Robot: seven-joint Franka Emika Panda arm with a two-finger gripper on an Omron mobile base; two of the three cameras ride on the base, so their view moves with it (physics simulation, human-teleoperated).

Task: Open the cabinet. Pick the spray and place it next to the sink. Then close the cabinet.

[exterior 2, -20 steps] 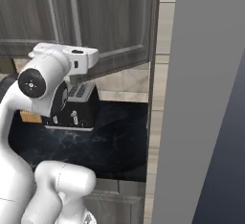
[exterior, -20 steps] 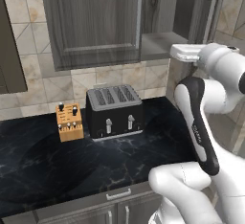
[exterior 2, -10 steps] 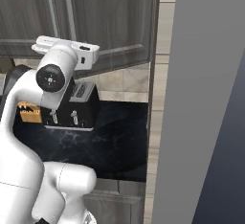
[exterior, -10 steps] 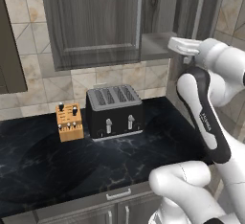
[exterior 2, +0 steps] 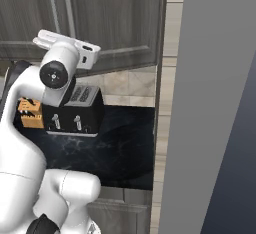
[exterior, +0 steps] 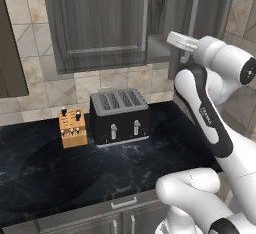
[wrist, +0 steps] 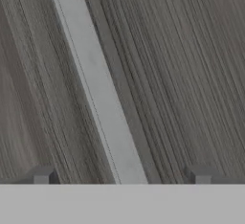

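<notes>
Two wide-apart tips of pincer (wrist: pixel 122 177) straddle cabinet (exterior: pixel 100 23) handle (wrist: pixel 98 89); keep them open, push along door's arc until shut.

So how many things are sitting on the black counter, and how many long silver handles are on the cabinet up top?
Toasters: 1, the black toaster
Knife blocks: 1, the orange knife block
Long silver handles: 2, the left handle and the right handle on the cabinet
Total: 4
</notes>
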